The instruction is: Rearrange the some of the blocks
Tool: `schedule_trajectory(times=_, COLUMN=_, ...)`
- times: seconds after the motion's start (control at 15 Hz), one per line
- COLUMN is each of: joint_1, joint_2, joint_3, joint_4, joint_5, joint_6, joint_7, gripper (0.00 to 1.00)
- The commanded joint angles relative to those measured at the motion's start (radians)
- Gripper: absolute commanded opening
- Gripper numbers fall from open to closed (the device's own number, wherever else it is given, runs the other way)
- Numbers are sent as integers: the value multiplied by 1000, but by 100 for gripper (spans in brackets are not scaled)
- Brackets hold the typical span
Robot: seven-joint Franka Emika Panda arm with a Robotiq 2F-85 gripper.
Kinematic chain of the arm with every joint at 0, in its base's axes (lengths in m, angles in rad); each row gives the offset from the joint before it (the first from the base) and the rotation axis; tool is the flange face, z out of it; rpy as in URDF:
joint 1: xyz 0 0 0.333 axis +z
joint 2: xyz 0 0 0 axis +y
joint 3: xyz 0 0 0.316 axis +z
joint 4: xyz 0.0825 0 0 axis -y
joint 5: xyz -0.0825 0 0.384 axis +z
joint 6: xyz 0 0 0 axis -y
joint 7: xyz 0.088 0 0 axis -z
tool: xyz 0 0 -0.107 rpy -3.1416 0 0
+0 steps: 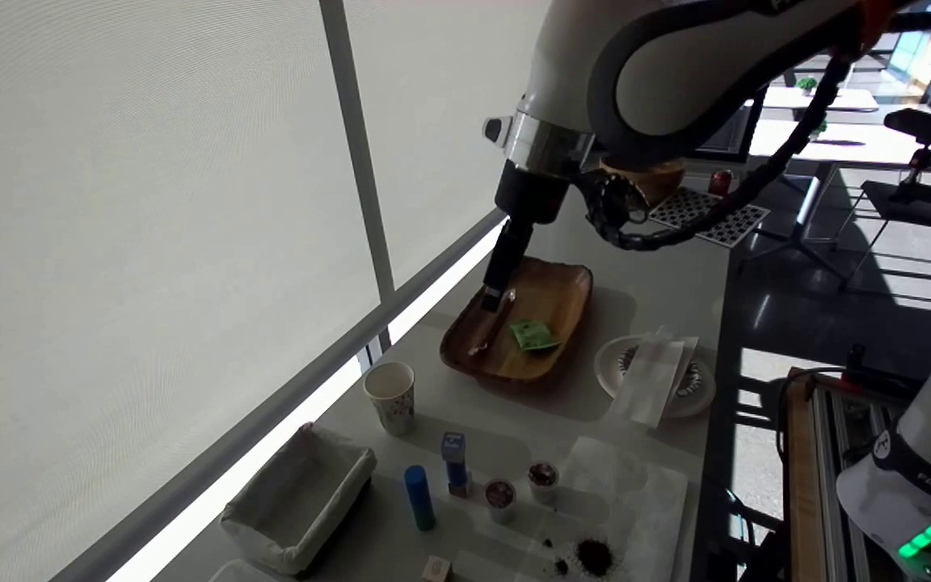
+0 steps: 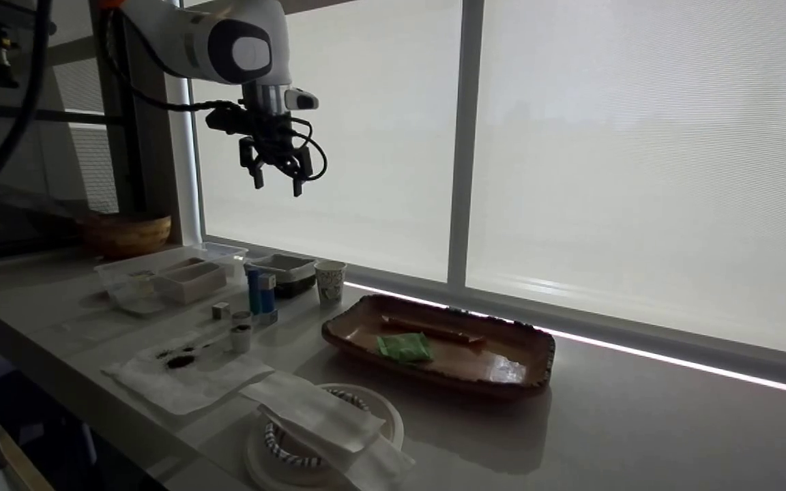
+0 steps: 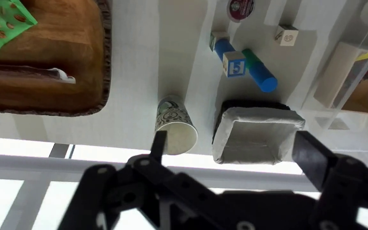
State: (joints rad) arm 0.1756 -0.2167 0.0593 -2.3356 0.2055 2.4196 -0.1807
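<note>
A green packet [image 2: 404, 347] lies in the brown tray [image 2: 451, 369].

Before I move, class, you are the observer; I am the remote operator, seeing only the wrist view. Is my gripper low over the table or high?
Observer: High; in an exterior view the gripper hangs well above the table.
Operator: I see one small dark-topped cup near the stacked blocks. Is it alone?
Observer: No, a second cup stands near it.
Operator: Anything else outside my frame?
Observer: Yes, dark powder on a white sheet.
</note>
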Motion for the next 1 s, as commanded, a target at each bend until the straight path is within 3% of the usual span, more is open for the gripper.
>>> schedule_trajectory(times=0.0, joint_1=-2, joint_2=25, joint_3=11, joint_4=6, joint_5=4, joint_6=8, joint_7=-12, gripper=100)
schedule_trajectory(times=0.53, joint_1=0, joint_2=49, joint_3=12, joint_4=24, joint_5=8, joint_6=11, joint_7=-35, gripper=100)
schedule_trajectory(times=0.6, joint_1=-26, joint_2=31, joint_3=17, joint_4=32, joint_5=-88, joint_6=-21, joint_7=16, gripper=100)
schedule_trajectory(times=0.73, joint_1=-49, joint_2=21, joint_3=31, joint_4=50, joint_5=-189, joint_6=-32, joint_7=102, gripper=100)
schedule_trajectory(times=0.93, joint_1=-70, joint_2=11, joint_3=73, joint_4=82, joint_5=-338, joint_6=-149, joint_7=266, gripper=100)
